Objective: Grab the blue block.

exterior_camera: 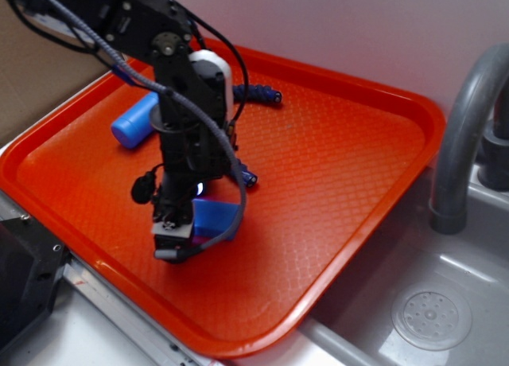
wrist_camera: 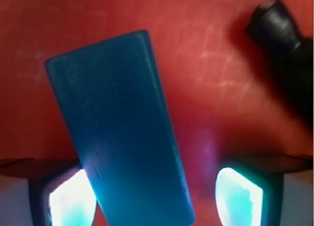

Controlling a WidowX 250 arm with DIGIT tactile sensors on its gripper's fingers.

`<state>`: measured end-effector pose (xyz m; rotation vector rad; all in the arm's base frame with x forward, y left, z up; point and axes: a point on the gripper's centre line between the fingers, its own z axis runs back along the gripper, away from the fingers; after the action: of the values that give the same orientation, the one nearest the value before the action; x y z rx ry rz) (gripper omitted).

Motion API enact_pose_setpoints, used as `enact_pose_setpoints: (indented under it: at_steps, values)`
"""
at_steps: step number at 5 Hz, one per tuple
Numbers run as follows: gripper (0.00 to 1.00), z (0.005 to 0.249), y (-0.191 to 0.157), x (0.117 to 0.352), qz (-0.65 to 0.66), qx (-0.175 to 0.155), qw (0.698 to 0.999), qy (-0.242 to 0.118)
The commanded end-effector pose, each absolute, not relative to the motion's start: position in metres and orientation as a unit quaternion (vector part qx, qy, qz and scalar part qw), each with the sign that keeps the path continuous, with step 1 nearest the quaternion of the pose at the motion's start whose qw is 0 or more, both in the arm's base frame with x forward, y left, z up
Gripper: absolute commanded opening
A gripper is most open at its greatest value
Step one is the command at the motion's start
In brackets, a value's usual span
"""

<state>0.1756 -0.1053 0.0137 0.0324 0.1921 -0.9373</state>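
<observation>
The blue block (wrist_camera: 122, 127) is a bright-blue rectangular brick lying flat on the orange tray (wrist_camera: 221, 88), tilted a little left. My gripper (wrist_camera: 156, 199) is lowered over its near end, jaws open on either side. The left pad (wrist_camera: 73, 201) is at the block's edge; the right pad (wrist_camera: 238, 196) stands apart with bare tray between. In the exterior view the gripper (exterior_camera: 176, 243) points down at the tray's front left, with the block (exterior_camera: 216, 216) showing just to its right, partly hidden by the arm.
A blue bottle-shaped toy (exterior_camera: 135, 121) lies at the tray's back left. A dark navy rope (exterior_camera: 258, 94) lies at the back, running behind the arm. The tray's raised rim (exterior_camera: 382, 215) borders a sink with a grey faucet (exterior_camera: 461, 143). A black rounded part (wrist_camera: 279, 29) shows top right.
</observation>
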Motion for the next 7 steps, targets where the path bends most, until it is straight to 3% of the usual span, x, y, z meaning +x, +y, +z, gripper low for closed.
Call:
enact_pose_setpoints:
  at_steps: [1, 2, 4, 5, 6, 7]
  values:
    - [0.0, 0.007, -0.111, 0.162, -0.477, 0.024, 0.875, 0.081]
    - [0.0, 0.006, -0.112, 0.159, -0.483, 0.024, 0.872, 0.078]
    - [0.0, 0.043, -0.114, 0.162, -0.507, 0.036, 0.861, 0.011]
    - [0.0, 0.078, -0.109, 0.167, -0.475, 0.035, 0.879, -0.021]
    - [0.0, 0.118, -0.097, 0.172, -0.376, 0.042, 0.926, -0.014]
    - [0.0, 0.163, -0.081, 0.162, -0.256, 0.002, 0.967, -0.01]
